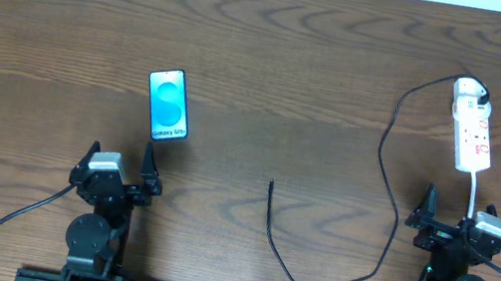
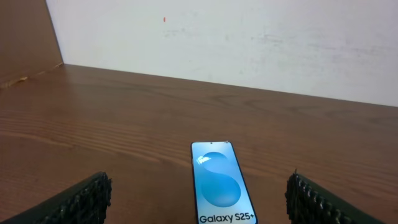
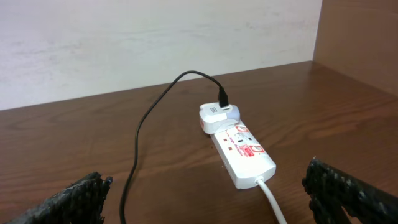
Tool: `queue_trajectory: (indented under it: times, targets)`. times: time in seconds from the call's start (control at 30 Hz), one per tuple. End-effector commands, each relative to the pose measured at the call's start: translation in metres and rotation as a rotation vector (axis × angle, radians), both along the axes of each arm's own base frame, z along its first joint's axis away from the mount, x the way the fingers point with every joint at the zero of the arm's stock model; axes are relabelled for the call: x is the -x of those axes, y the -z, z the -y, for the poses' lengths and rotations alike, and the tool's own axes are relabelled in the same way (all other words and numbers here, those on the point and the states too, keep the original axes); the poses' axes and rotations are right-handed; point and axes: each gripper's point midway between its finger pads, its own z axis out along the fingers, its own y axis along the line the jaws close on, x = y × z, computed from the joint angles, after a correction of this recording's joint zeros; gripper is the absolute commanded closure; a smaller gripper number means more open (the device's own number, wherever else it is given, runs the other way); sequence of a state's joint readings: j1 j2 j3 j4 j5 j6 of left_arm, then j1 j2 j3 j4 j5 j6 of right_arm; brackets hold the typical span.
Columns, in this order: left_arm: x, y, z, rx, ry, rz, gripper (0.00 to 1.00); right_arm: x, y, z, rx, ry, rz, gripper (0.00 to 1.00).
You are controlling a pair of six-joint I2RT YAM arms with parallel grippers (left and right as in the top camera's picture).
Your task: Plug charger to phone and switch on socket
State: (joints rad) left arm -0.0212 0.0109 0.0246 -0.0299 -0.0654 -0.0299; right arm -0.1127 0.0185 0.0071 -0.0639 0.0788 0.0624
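Left fingers wide behind the phone, charger loose in the middle, socket and right fingers at the right.

At the left of the wooden tabletop the left fingers stand spread and empty. The phone lies flat just ahead of them, blue screen up, touching neither. The charger's small free tip rests on bare wood near mid-tabletop, well apart from the phone. Its black cable dips toward the near edge, then curves up and right to the socket's far end. There its black plug sits in a white adapter. The socket lies flat, and its white cord runs back between the right fingers, which are also spread wide and hold nothing. I cannot tell how the switches are set.
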Motion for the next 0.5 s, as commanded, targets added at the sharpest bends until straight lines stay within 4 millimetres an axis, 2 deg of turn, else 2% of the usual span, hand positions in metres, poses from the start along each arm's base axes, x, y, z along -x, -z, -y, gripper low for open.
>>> queue_trajectory:
  times: [0.0, 0.47]
  targets:
    - [0.001, 0.0173, -0.0035, 0.006, -0.019, -0.049, 0.11, -0.0006, 0.0022, -0.0029, 0.013, -0.015, -0.01, 0.01]
    - [0.0004, 0.0176, 0.0033, 0.011, 0.02, -0.051, 0.11, -0.0006, 0.0022, -0.0029, 0.014, -0.015, -0.01, 0.01]
